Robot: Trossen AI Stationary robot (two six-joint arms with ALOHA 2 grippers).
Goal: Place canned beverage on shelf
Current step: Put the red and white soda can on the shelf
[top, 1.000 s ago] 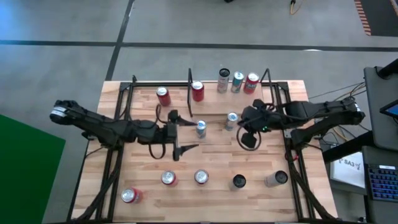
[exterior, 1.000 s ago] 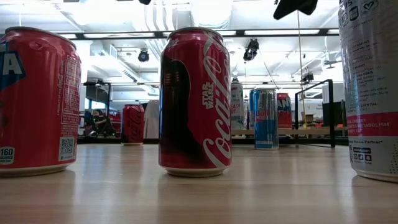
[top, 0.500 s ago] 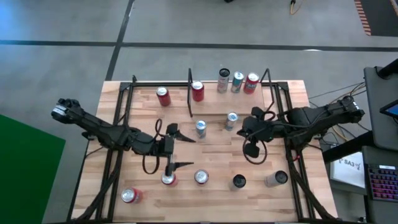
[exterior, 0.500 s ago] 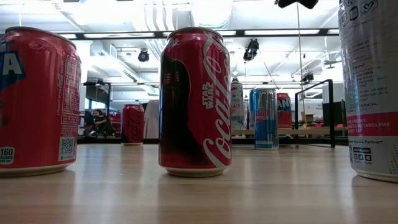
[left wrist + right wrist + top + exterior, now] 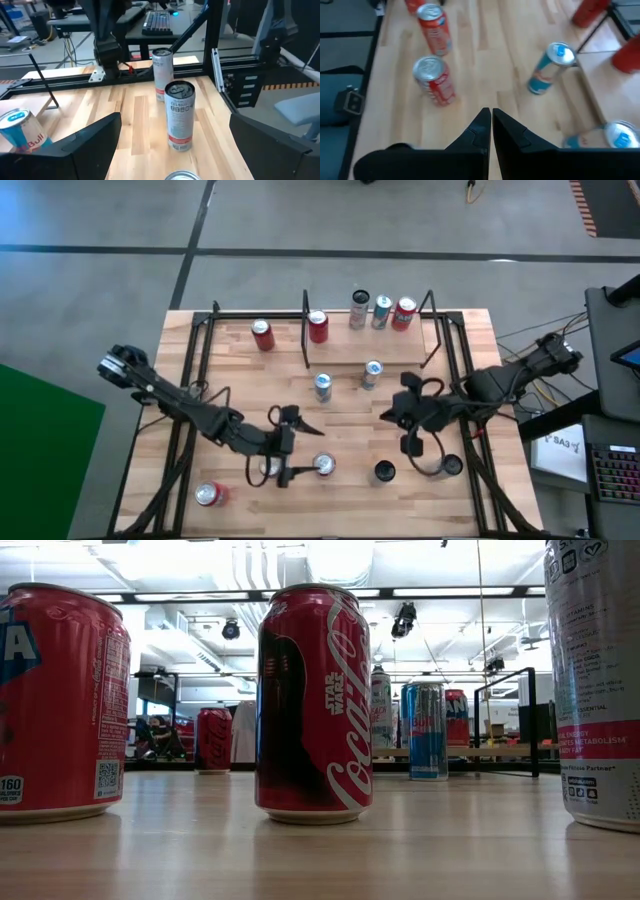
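Note:
Several canned beverages stand on the plank table. A red can [image 5: 323,465] and two black-topped silver cans [image 5: 450,465] form a row near the front edge. My left gripper [image 5: 296,450] hangs open just left of the red can, whose top [image 5: 180,175] shows low between its fingers. Beyond it stands a black-topped silver can [image 5: 180,116]. My right gripper [image 5: 398,412] hovers shut above the table right of centre, shown also as my right gripper [image 5: 488,119]. The shelf [image 5: 400,345], a light board in black posts, sits at the far edge with several cans on it.
Two blue cans [image 5: 322,387] [image 5: 372,372] stand mid-table before the shelf. A red can [image 5: 262,335] stands far left, another [image 5: 207,495] near left, and one [image 5: 266,469] half hidden under my left gripper. Black frame rails [image 5: 190,370] run along both table sides.
My left gripper has swung toward the table's near edge and sunk a little, staying open, and now hangs beside the near row of cans. My right gripper has drawn toward the near edge, still shut. No can has moved.

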